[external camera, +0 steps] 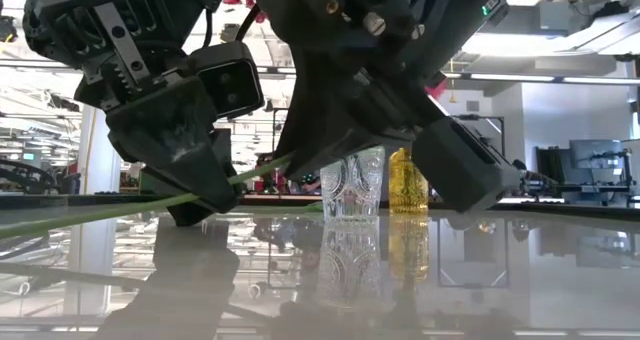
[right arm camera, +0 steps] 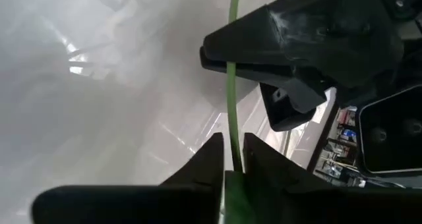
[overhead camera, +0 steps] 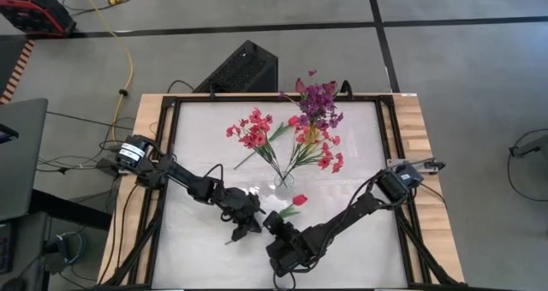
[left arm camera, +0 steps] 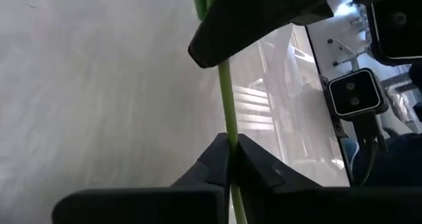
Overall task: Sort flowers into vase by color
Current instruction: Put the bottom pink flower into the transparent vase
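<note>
Right, the red tulip (overhead camera: 299, 200) sits low over the near middle of the counter (overhead camera: 197, 137), bud pointing toward the vases, its thin green stem (left arm camera: 226, 105) stretched between the two pincers. The left pincer (left arm camera: 229, 155) is clenched on that stem; in its own wrist view the fingers meet tight with the stalk pinched between them. In the low view the stem (external camera: 120, 210) slants down past the left pincer (external camera: 205, 205), running almost level just above the glossy counter top.

The right pincer (right arm camera: 232, 159) is on the same stem, just beside the left one, and here there's a narrow gap between its fingers with the stalk (right arm camera: 231, 85) running through it, so its grip looks loosened rather than tight. From above, the right pincer (overhead camera: 276, 225) is just behind the bud and the left pincer (overhead camera: 248, 216) is a touch farther to the left.

Beyond them, a clear glass vase (external camera: 352, 185) stands mid-counter holding red flower sprays (overhead camera: 251, 130), and just behind it a yellowish vase (external camera: 408, 180) holds more red blossoms (overhead camera: 324, 150) topped by purple flowers (overhead camera: 317, 98).
</note>
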Robot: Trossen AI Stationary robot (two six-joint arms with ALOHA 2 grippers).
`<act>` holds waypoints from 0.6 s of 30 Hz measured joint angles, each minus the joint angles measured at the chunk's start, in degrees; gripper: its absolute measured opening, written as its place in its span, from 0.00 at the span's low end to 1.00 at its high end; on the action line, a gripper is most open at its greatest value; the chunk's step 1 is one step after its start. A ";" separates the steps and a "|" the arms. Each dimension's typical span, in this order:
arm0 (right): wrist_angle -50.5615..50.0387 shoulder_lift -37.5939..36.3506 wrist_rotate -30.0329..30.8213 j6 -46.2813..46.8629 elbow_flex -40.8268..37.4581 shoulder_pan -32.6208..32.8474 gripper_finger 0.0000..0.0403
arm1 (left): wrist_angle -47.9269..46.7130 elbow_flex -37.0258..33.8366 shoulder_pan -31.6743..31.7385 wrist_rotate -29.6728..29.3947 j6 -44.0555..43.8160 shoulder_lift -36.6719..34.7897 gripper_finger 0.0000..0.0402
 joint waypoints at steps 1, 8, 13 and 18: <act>0.00 0.00 0.12 0.00 -0.01 0.12 0.23 | 0.04 0.00 0.06 0.00 0.10 0.00 0.01; -0.32 -0.47 0.13 6.94 -0.01 2.09 0.45 | -1.89 -0.13 1.52 1.85 3.42 -2.10 0.00; -1.33 -4.07 -1.32 27.73 -0.03 3.87 0.60 | -4.92 -0.11 2.63 -0.67 8.23 -7.19 0.00; -5.73 -8.95 -6.93 48.50 -0.03 5.58 0.63 | -7.56 -0.15 2.64 -6.21 13.77 -12.58 0.00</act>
